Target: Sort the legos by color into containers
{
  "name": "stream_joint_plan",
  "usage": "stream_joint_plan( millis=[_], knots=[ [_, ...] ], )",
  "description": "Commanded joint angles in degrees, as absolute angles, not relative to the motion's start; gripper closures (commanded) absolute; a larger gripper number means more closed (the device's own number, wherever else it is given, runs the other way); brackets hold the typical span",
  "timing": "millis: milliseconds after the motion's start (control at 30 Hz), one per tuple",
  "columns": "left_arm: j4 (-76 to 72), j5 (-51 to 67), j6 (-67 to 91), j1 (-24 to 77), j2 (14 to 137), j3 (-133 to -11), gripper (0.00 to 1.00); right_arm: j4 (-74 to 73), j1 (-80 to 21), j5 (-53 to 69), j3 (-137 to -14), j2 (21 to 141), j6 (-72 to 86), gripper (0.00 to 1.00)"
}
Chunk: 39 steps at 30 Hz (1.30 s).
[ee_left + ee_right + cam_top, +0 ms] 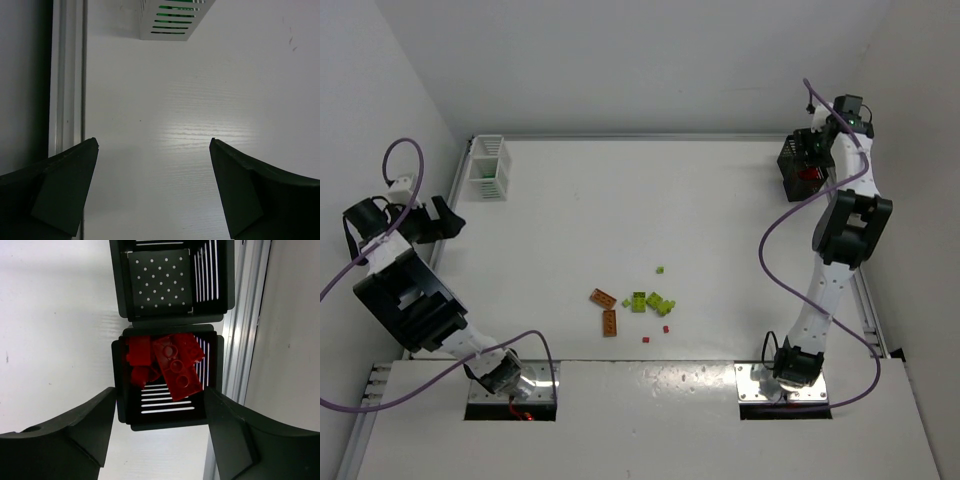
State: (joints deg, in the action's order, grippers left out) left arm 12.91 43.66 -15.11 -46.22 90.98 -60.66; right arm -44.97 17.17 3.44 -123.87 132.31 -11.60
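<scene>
**A:** Why is the right claw [160, 397] out at the far right corner of the surface [620, 200]?

**B:** That is where the black container [165, 424] stands, hard against the right edge. The claw hangs straight above it, fingers wide apart and gripping nothing. Under them, one cell of the container holds a heap of red legos [175, 367]. The cell beyond shows only its dotted floor.

**A:** So red goes in black.

**B:** That is my reading. Fingers spread directly over the heap fit a drop-off. Hanging above the opening rather than beside it means a brick falls inside the walls instead of bouncing onto the surface.

**A:** And the left claw [153, 142]?

**B:** Also spread wide and empty, well above bare surface by the left edge. The white container [167, 27] sits ahead of it in the far left corner. Green shows through its slats, so the greens seem to belong there. I would guess that arm sits on its own side so the two do not cross.

**A:** What is left to sort?

**B:** A loose scatter in the middle, toward the near edge. There are two orange bricks [603, 297] and a cluster of lime bricks [650, 300] just beside them, with one lime piece apart. A couple of tiny red bits [666, 328] lie nearest the arms. Nothing touches any of them.

**A:** Which arm takes what?

**B:** Judging by the bins, the red bits suit the right arm. Where orange belongs I cannot tell, as no orange shows in either container.
</scene>
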Motion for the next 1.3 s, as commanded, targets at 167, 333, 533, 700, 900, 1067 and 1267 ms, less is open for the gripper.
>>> stream_joint_plan(
  millis=[167,333,533,700,900,1067,1267],
  knots=[
    [16.17,45.18,-18.72,-43.34,85.18,-61.79,0.0,-43.77,17.49,10.01,-120.77,123.51,-10.63,0.29],
    [20.91,41.93,-19.86,-37.54,80.78,-62.31,0.0,-44.38,15.38,15.1,-113.74,116.64,-11.25,0.29],
    [29.42,37.02,-26.71,-18.05,74.72,-60.57,0.0,-45.7,14.15,18.89,-107.94,110.15,-10.73,0.29],
    [32.51,34.37,-26.72,4.51,73.56,-57.66,0.0,-46.32,13.01,23.72,-99.07,104.44,-9.59,0.29],
    [32.0,31.91,-24.09,25.09,76.46,-55.55,0.16,-41.94,13.01,26.72,-83.6,95.81,-7.13,0.29],
    [29.01,25.86,-19.96,36.11,78.48,-54.93,0.29,-39.9,13.62,29.0,-75.42,91.24,-4.83,0.29],
    [27.78,19.7,-18.72,44.55,82.17,-54.93,0.32,-39.29,14.15,30.93,-72.16,89.21,-3.61,0.3]
  ],
)
